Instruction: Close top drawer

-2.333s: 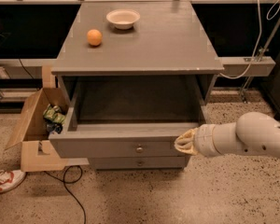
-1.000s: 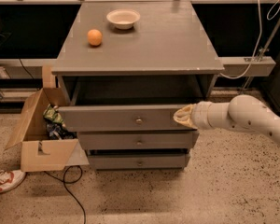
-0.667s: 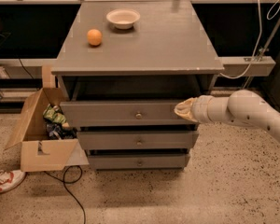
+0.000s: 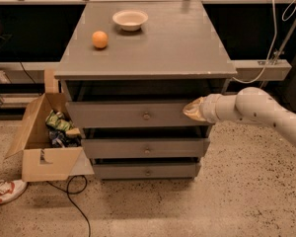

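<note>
Nearest me - an open brown cardboard box (image 4: 44, 163) of scraps on the floor, left of the grey wooden cabinet (image 4: 214, 90), clear of the drawer path. Two narrower grey drawer fronts (image 4: 113, 148) sit low. Above them the wide grey top drawer (image 4: 108, 115) with its small round metal knob (image 4: 146, 115) looks almost home, a dark gap above its front. My gripper (image 4: 190, 110) butts the front's right end, fingers pressed together into a wedge - good for pushing, I'd say. The white arm (image 4: 256, 106) reaches in from the right, roughly level. Farther back on the table (image 4: 163, 48): a round orange fruit (image 4: 99, 39) and a shallow white bowl (image 4: 130, 19).
</note>
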Controlling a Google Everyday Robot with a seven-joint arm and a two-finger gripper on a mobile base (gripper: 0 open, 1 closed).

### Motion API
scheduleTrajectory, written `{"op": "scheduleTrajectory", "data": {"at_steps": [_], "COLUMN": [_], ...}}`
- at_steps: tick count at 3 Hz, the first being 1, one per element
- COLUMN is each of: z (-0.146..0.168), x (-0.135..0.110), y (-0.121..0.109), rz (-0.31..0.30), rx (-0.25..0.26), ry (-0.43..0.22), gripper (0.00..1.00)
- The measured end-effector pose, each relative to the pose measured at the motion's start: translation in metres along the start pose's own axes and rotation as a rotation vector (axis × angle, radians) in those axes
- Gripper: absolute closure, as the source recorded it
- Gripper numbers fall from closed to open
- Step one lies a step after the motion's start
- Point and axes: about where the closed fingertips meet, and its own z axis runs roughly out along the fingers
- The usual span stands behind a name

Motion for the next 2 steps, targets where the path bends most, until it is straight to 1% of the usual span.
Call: {"op": "scheduleTrajectory", "data": {"at_steps": [1,2], "z": [-0.018,-0.056], "x": [0.002,0.013], "y": [0.007,0.036], "rz": [0.002,0.020], "rx": [-0.003,-0.040], "ry": [-0.039,-0.106], "gripper": [1.00,1.00]}}
